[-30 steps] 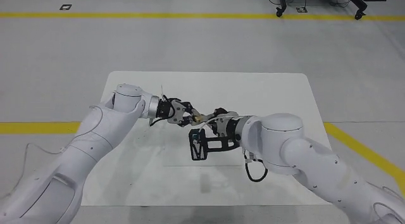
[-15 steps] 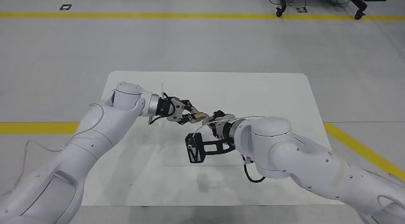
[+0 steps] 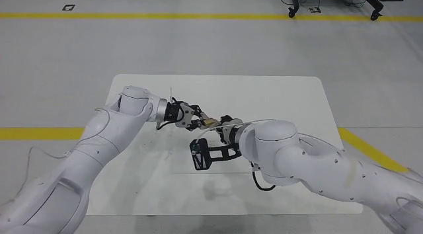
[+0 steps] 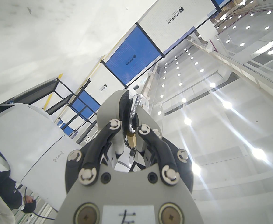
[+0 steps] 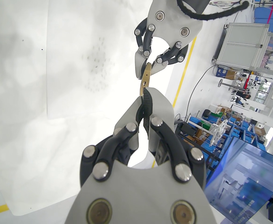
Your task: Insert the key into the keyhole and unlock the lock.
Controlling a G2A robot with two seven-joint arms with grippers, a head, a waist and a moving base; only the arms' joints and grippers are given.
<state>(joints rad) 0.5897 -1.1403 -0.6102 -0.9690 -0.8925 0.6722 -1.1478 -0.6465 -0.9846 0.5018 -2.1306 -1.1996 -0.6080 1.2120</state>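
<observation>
Step in hand, as judged: key seated, turning due; left gripper [image 4: 129, 99] is clamped on the lock [image 4: 132, 141], held above the table [image 3: 291, 95] centre; right gripper [image 5: 144, 94] has its pads pressed together at the lock's free end, presumably pinching the key, which is hidden; next move calls for a wrist roll about the key axis, lock held rigid; right wrist view shows both grippers tip to tip; left wrist view shows the shackle [image 4: 135, 108] between its fingers.

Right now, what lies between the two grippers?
A brass padlock, clamped by the left gripper and reaching the right gripper; seen in the right wrist view.
</observation>
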